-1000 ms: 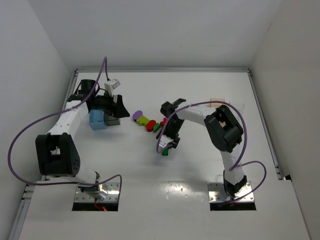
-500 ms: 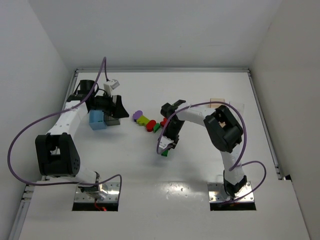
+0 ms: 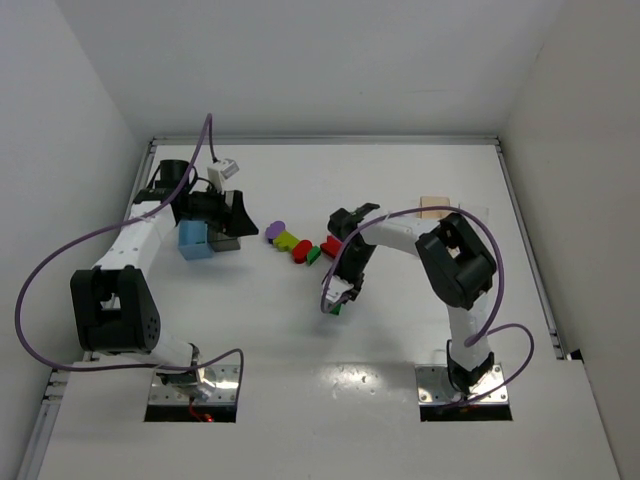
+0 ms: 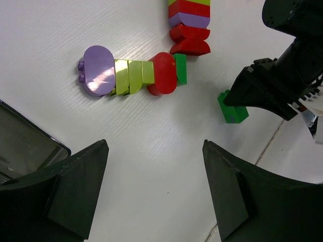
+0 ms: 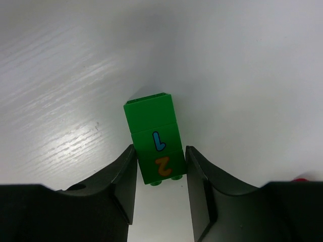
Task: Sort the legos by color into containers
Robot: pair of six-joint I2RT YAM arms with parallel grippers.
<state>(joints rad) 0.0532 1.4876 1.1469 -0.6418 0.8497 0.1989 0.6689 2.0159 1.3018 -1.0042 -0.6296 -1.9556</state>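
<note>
My right jaws pinch a small green plastic brick stack (image 5: 151, 121) printed with 1 and 2, near the middle of the white surface (image 5: 60, 75). My left jaws stand wide above a row of purple, lime, red and green bricks (image 4: 128, 75).

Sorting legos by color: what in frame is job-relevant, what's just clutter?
Job: green brick in the right gripper; brick row; striped stack; light blue bin; dark grey bin; peach bin.
Not job: purple cables; base plates.
</note>
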